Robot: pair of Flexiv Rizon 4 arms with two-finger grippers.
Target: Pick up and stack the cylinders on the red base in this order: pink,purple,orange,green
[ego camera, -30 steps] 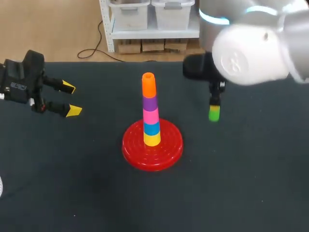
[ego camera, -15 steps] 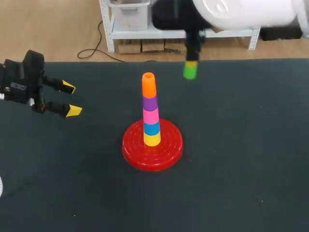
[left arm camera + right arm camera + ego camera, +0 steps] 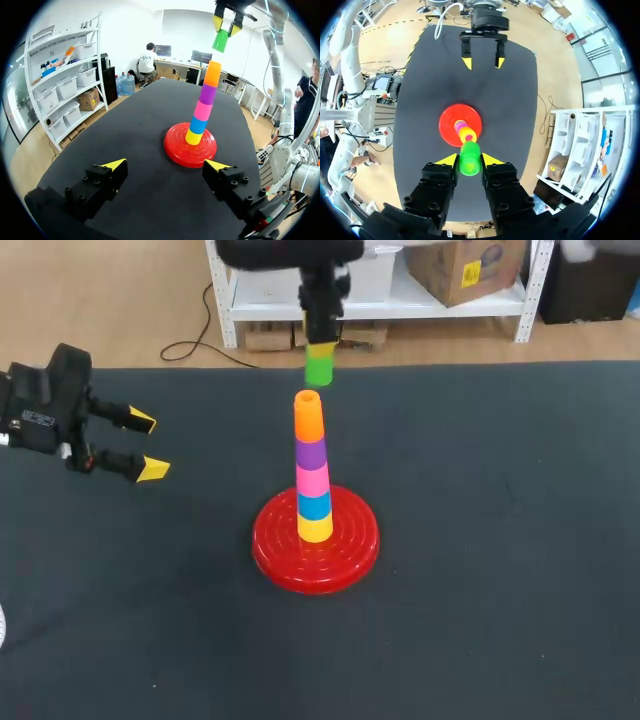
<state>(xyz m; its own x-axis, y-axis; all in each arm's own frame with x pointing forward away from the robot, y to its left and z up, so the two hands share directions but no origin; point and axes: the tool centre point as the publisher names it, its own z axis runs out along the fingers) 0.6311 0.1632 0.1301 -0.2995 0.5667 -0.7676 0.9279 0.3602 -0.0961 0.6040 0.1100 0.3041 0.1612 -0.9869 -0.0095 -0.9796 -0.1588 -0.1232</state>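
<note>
Dark tabletop (image 3: 500, 540) lies under the whole scene, and above its middle hangs the right pincer (image 3: 320, 343), its yellow tips pinching the green cylinder (image 3: 320, 369) from two sides near the upper end. The cylinder hangs below the fingers with its long axis close to upright and its lower end facing down. It is in the air just above the orange cylinder (image 3: 309, 416) and not touching it. In the right wrist view it sits almost over the stack, a little off to one side.

Below the orange come the purple (image 3: 311, 453) and pink (image 3: 313, 481) pieces, then a blue (image 3: 314, 506) and a yellow one (image 3: 315, 529), all standing on the red base (image 3: 280, 550). The orange top shows an open hole facing up.

Green is the last piece, so the step in hand looks like the placing. To do it well, centre the green cylinder on the stack's axis first, keep it vertical, and lower it slowly until it seats. Only then spread the fingers, since a sideways nudge could tip the tall stack.

The left pincer (image 3: 146, 445) waits well apart near the tabletop's edge, tips spread and holding nothing.
</note>
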